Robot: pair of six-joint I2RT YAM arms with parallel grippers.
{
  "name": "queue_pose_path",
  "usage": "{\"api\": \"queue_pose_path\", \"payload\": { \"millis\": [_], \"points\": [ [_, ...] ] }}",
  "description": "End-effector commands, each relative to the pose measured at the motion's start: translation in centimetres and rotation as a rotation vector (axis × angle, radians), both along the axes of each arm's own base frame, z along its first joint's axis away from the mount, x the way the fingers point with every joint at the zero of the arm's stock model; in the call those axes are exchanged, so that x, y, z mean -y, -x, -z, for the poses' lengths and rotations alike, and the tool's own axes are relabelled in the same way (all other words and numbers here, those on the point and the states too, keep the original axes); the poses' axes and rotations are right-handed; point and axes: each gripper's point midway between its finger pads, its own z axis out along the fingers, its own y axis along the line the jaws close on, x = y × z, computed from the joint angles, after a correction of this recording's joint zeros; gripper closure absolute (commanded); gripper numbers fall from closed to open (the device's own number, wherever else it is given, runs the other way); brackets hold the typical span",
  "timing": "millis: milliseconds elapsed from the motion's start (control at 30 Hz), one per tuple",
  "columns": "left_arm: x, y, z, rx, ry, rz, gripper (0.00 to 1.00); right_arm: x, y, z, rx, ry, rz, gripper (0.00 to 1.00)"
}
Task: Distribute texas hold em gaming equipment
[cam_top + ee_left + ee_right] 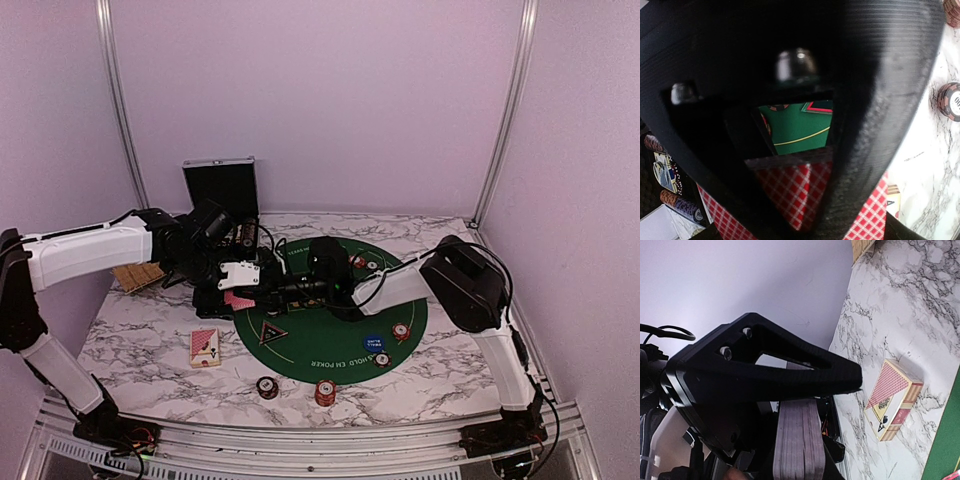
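Left gripper: jaws about 1 red-backed card, and a firm hold cannot be told. Right gripper: clamped on the deck above the green mat. Distribution appears partial, with the blue button, the triangular button and several chips on the mat. The open case retains chip stacks.

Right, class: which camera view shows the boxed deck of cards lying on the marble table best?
The right wrist view: the card box is large and unobstructed, its red patterned face and spade-marked side clear. The top external view shows it small, left of the green mat. The left wrist view shows at most a corner.
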Motion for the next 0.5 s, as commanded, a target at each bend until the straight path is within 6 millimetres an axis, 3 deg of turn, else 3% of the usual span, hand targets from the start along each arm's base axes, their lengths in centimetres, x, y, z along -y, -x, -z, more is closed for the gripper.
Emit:
{"api": "queue_pose_path", "payload": {
  "millis": [0, 200, 400, 433, 467],
  "points": [
    [0.2, -0.9, -1.5, 0.069, 0.048, -0.008, 0.22, 0.4, 0.5, -3.8, 0.055, -0.073, -0.012, 1.0],
    [0.7, -1.1, -2.8, 0.086, 0.096, -0.019, 0.38, 0.2, 0.2, -2.7, 0.055, -0.026, 0.003, 1.0],
    [0.9, -1.0, -3.4, 0.089, 0.117, -0.015, 0.39, 0.1, -0.1, -2.0, 0.048, 0.009, 0.015, 1.0],
    [1.0, -1.0, -3.5, 0.086, 0.12, -0.02, 0.4, 0.1, -0.2, -2.0, 0.052, 0.014, 0.017, 0.99],
    [1.0, -1.0, -3.6, 0.085, 0.125, -0.023, 0.41, 0.0, -0.1, -1.9, 0.054, 0.017, 0.016, 0.91]
  ]
}}
